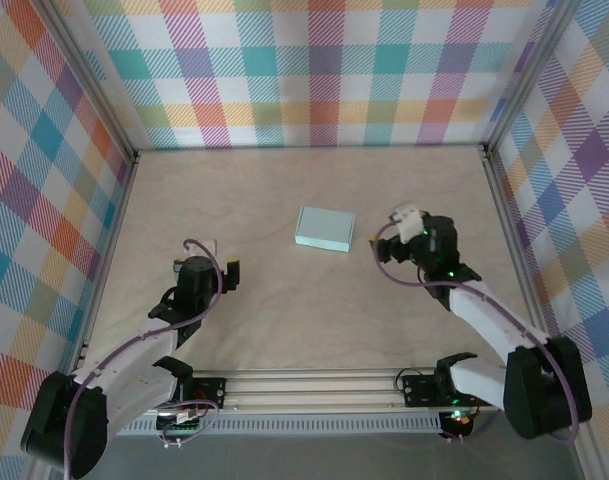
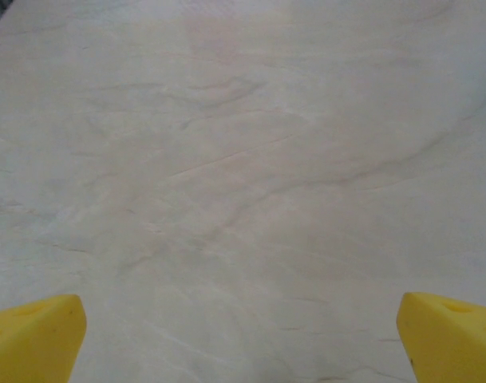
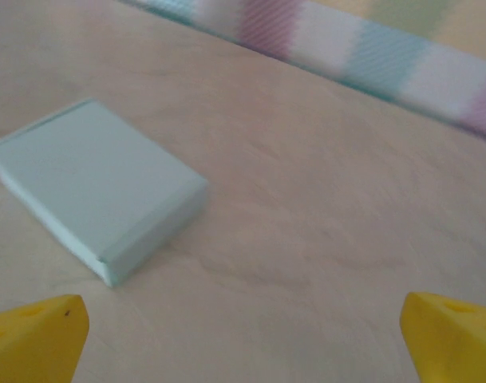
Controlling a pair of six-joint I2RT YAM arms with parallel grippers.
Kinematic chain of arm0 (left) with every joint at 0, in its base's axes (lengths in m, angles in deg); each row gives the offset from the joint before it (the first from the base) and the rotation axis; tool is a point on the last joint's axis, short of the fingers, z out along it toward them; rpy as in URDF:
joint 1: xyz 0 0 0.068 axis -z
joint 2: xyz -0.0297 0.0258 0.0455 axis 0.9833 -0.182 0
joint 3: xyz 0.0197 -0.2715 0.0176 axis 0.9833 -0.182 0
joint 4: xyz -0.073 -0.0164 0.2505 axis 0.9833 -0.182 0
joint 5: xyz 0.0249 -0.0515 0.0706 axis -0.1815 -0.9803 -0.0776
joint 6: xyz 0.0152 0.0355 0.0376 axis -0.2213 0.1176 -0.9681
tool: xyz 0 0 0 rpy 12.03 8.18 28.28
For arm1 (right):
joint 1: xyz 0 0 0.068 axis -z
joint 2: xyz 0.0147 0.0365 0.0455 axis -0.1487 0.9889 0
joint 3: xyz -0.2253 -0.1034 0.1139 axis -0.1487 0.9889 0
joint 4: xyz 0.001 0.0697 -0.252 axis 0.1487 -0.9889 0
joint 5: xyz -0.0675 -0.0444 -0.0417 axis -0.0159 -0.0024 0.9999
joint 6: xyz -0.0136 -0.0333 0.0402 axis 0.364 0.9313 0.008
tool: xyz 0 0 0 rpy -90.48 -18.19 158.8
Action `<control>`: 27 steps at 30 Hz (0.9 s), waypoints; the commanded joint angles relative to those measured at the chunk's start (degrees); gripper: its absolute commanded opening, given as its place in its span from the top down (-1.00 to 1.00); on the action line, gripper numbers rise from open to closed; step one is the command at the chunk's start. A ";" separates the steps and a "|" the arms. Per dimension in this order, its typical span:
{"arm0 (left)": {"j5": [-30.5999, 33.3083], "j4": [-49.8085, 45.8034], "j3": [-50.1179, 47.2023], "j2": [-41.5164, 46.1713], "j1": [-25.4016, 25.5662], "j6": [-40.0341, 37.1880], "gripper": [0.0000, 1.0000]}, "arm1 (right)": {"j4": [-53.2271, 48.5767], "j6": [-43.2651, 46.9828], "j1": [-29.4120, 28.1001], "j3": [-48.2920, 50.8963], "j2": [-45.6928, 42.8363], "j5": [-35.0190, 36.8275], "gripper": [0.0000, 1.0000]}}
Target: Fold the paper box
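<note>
The paper box [image 1: 325, 229] is a small, flat, closed rectangular box of pale mint-teal card, lying on the table near its middle. In the right wrist view the paper box [image 3: 95, 187] lies ahead and to the left of my right gripper [image 3: 243, 323]. That gripper is open, its yellow fingertips [image 3: 39, 335] are wide apart, and only bare table lies between them. From above, the right gripper [image 1: 392, 232] hovers just right of the box, apart from it. My left gripper [image 2: 241, 323] is open over bare table. From above, the left gripper [image 1: 216, 256] sits well to the box's lower left.
The marbled beige table [image 1: 284, 320] is walled by plaid panels [image 1: 314, 70] at the back and on both sides. A metal rail [image 1: 314, 385] with both arm bases runs along the near edge. The plaid back wall [image 3: 386, 64] lies beyond the box.
</note>
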 commanded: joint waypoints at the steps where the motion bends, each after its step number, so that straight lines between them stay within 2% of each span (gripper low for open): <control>1: -2.79 15.18 -1.12 -2.72 -3.91 -5.24 -1.00 | 7.03 -11.12 4.70 7.34 -2.34 1.25 -0.99; 6: -6.62 27.81 -2.02 -13.82 -8.58 -4.06 -1.00 | 21.80 -16.62 12.42 13.10 4.01 0.41 -1.00; 9: -8.42 32.24 -0.18 -19.18 -10.03 -4.48 -1.00 | 29.80 -15.98 13.38 11.46 10.40 -0.28 -0.99; 13: -11.88 35.46 3.90 -28.27 -12.24 -4.39 -1.00 | 30.40 -14.87 14.58 6.18 19.05 -2.57 -0.99; 16: -14.37 38.69 5.66 -35.55 -13.80 -3.51 -1.00 | 37.64 -14.59 14.81 6.81 25.71 -4.45 -0.99; 18: -15.68 34.93 7.26 -35.41 -15.13 -2.42 -1.00 | 34.80 -14.34 14.77 6.17 24.81 -4.50 -0.99; 27: -17.07 34.89 7.50 -35.54 -15.95 -1.99 -1.00 | 34.63 -14.12 14.55 5.77 25.22 -3.71 -0.99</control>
